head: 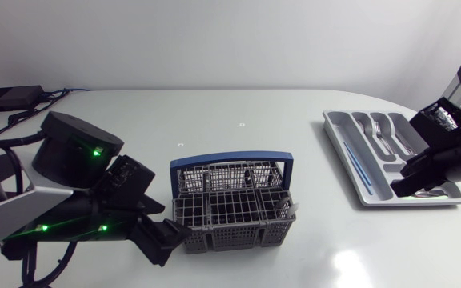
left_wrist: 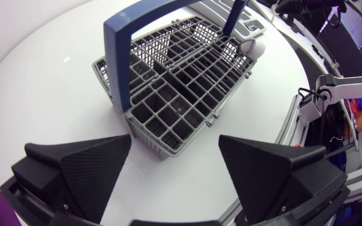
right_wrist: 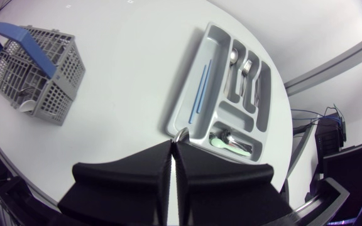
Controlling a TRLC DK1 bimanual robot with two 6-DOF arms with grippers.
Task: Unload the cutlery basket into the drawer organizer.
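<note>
The grey wire cutlery basket (head: 230, 204) with a blue handle (left_wrist: 127, 47) stands mid-table; a white utensil (left_wrist: 252, 47) leans in its near right corner. My left gripper (left_wrist: 175, 182) is open just short of the basket's near corner, fingers apart and empty. The grey drawer organizer (head: 338, 132) lies at the right. It holds forks (head: 378, 132), two blue sticks (right_wrist: 201, 88) and a green-handled spoon (right_wrist: 228, 143). Over the organizer's near end my right gripper (right_wrist: 174, 150) is shut on a thin metal piece of cutlery (right_wrist: 181, 133); only its end shows.
A black box (head: 10, 98) with cables sits at the table's far left corner. White tabletop lies bare between the basket and the organizer (right_wrist: 187, 119). My left arm's links fill the front left.
</note>
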